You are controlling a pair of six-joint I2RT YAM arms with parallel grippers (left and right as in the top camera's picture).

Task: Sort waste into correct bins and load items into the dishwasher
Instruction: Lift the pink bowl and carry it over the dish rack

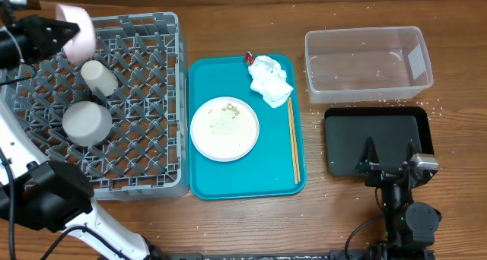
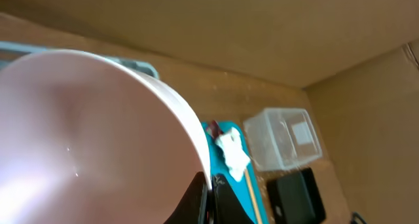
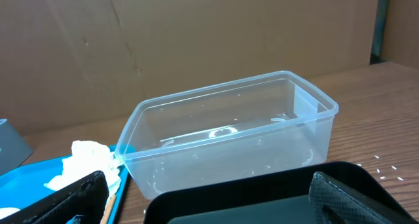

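Now: left claw (image 1: 67, 33) clamped on pale bowl (image 1: 81, 30) above rack (image 1: 148, 85); right claw (image 1: 389, 154) wide apart, empty, over black tray (image 1: 358, 134).

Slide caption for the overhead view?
Left gripper holds a pink bowl over the dish rack; plate, napkin, chopsticks on teal tray; right gripper open at black tray.

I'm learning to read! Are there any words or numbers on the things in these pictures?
None can be read.
The red wrapper may carry print, but it is too small to tell.
The tub, black tray, rack and plate show no text.
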